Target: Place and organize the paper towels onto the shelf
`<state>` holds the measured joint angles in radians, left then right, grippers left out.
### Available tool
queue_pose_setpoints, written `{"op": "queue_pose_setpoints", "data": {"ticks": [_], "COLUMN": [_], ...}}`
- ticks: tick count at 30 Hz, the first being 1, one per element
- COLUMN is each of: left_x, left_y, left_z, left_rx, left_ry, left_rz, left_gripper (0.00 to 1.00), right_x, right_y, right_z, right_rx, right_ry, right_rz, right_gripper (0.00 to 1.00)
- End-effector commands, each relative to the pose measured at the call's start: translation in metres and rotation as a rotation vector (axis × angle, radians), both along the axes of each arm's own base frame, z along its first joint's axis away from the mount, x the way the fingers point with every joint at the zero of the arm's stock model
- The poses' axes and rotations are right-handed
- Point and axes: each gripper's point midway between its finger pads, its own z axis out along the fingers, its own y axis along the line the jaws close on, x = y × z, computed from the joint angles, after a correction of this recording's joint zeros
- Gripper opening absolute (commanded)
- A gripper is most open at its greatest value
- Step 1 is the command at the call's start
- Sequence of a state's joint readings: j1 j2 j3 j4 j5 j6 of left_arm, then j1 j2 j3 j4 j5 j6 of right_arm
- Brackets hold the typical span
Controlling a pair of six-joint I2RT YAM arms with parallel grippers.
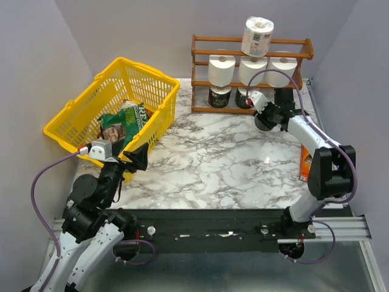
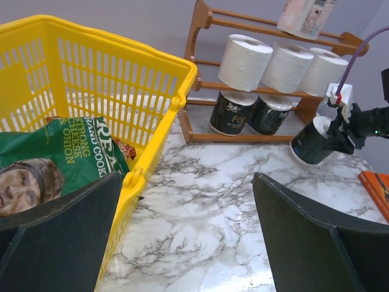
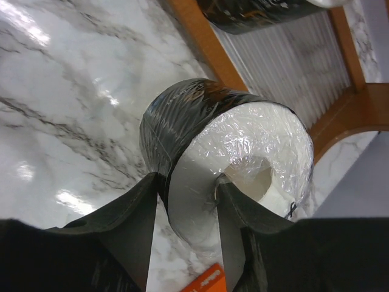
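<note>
The marble bench (image 1: 213, 158) carries a yellow basket (image 1: 85, 100) at the left, with a green snack bag (image 1: 124, 125) inside it. The wooden shelf (image 1: 222, 40) stands at the back right. On the shelf, three white rolls (image 1: 252, 70) fill the middle tier and two black-wrapped rolls (image 1: 219, 96) sit at the left of the bottom tier, leaning back with their cores upward. A printed wrapped roll (image 1: 258, 35) perches tilted on the top rail. The right claw (image 3: 189, 182) is clenched on one more black-wrapped roll (image 2: 311, 145), one finger down its core and the other against the outer wall. It holds the roll low over the bench, just in front of the shelf's right end. The roll's long axis runs out from the claw, dipping steeply. Its far end points to the robot's left, at a slant to the rolls already stowed. The left claw (image 2: 185, 182) hangs released and empty beside the basket. The pinch grips only one soft, plastic-slick wall, so the roll could swivel or slide free as it is turned to fit the bottom tier. A nudge to the shelf might topple the perched roll. The right arm's purple cable (image 1: 276, 72) loops across the middle tier and could snag a roll there.
</note>
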<state>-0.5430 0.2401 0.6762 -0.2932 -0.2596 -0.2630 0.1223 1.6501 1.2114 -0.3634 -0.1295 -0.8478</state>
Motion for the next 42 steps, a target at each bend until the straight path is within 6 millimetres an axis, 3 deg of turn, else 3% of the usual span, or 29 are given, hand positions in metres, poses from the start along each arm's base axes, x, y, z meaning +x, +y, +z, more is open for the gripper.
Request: {"op": "queue_pose_setpoints", "data": {"ticks": [1, 18, 24, 28, 37, 42], "left_x": [0.005, 0.011, 0.013, 0.014, 0.013, 0.011], "left_y": [0.003, 0.004, 0.004, 0.004, 0.003, 0.005], "left_z": [-0.004, -0.010, -0.012, -0.013, -0.012, -0.010], "left_rx": [0.007, 0.023, 0.031, 0.032, 0.034, 0.026], "left_ry": [0.014, 0.038, 0.050, 0.053, 0.051, 0.041], "left_rz": [0.029, 0.051, 0.057, 0.058, 0.052, 0.052], "left_gripper": [0.99, 0.99, 0.99, 0.99, 0.99, 0.99], "right_x": [0.033, 0.077, 0.090, 0.101, 0.096, 0.092], "right_y": [-0.013, -0.050, -0.047, -0.055, -0.057, -0.060], "right_z": [0.032, 0.035, 0.039, 0.041, 0.053, 0.060], "right_rx": [-0.050, -0.197, -0.194, -0.224, -0.230, -0.238], "right_ry": [-0.141, -0.246, -0.274, -0.284, -0.310, -0.335], "right_rz": [0.079, 0.069, 0.101, 0.073, 0.064, 0.043], "right_gripper": [0.48, 0.48, 0.49, 0.54, 0.64, 0.65]}}
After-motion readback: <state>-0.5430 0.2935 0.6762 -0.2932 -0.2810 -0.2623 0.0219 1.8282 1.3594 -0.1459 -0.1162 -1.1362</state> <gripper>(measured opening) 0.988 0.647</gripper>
